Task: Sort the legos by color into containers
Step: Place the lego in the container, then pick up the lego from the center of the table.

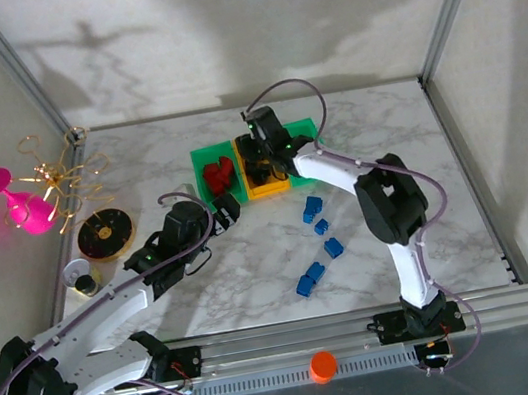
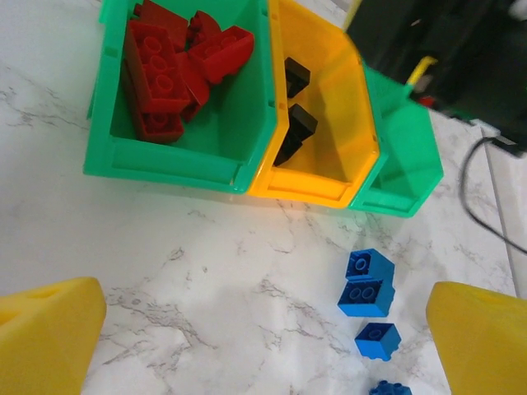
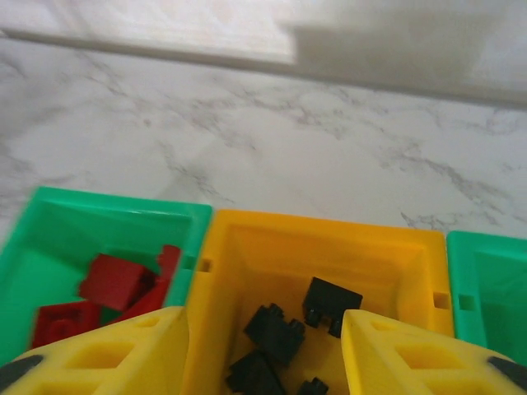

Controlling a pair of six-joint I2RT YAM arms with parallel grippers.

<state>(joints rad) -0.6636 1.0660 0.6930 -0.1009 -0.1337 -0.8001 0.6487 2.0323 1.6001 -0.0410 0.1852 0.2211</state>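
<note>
Three joined bins stand at the back of the table. The left green bin [image 1: 205, 157] [image 2: 247, 123] holds several red legos [image 1: 219, 174] [image 2: 169, 66] [image 3: 115, 284]. Several black legos [image 2: 298, 119] [image 3: 280, 333] lie in the yellow bin [image 1: 268, 190] [image 3: 329, 247]. Nothing shows inside the right green bin [image 1: 302, 131] [image 2: 403, 164] [image 3: 490, 288]. Several blue legos [image 1: 313, 207] [image 2: 366, 284] are scattered on the marble to the right. My left gripper [image 1: 225, 209] [image 2: 263, 346] hangs open over bare marble in front of the bins. My right gripper [image 1: 262, 152] [image 3: 263, 354] stands open just above the yellow bin, holding nothing.
A round black-and-gold dish [image 1: 106, 234], a small white cup [image 1: 82, 277], a pink glass [image 1: 17, 203] and a gold wire ornament [image 1: 63, 175] sit at the far left. An orange cap [image 1: 322, 365] lies on the front rail. More blue legos [image 1: 310, 279] lie nearer the front.
</note>
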